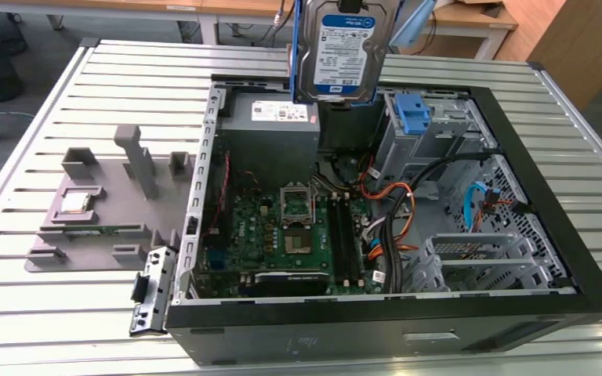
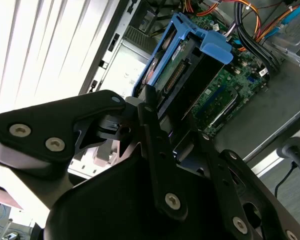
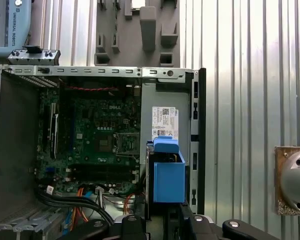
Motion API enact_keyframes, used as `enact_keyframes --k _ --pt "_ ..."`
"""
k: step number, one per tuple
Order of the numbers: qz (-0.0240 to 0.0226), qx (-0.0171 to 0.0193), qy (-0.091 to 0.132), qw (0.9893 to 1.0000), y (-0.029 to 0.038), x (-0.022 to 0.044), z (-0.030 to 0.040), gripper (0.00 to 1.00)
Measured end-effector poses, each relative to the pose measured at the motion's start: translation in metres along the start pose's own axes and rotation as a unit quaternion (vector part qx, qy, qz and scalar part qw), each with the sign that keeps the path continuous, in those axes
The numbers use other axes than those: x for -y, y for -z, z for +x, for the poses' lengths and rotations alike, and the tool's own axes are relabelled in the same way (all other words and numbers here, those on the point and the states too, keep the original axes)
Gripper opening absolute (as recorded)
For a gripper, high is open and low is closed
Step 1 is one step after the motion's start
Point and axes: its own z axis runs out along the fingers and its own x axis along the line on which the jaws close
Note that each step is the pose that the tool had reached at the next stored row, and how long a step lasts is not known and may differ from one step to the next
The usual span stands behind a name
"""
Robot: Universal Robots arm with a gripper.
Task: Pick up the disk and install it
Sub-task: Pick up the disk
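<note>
A slatted metal table (image 1: pixel 40 329) is topped by an open black computer case (image 1: pixel 567 235), below the gripper's (image 2: pixel 170 117) fingers (image 2: pixel 151 115); a flat silver blue-framed disk (image 1: pixel 348 51) is clamped between them.

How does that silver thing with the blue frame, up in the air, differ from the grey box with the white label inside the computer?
The disk hangs upright above the case, clamped by the gripper; the grey box sits inside the case, in a corner. The disk is silver with a blue-and-white label and blue frame; the grey box bears a white label, no blue. Both are rectangular labelled metal parts.
</note>
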Motion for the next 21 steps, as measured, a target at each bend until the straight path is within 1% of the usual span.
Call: enact_keyframes --k 10,18,21 --pt "0.0000 0.0000 0.000 1.0000 -0.0001 0.0001 0.0012 0.35" --pt "0.0000 0.0002 0.000 1.0000 -0.0002 0.0001 0.0054 0.35" --pt "0.0000 0.0002 0.000 1.0000 -0.0002 0.0001 0.0054 0.35"
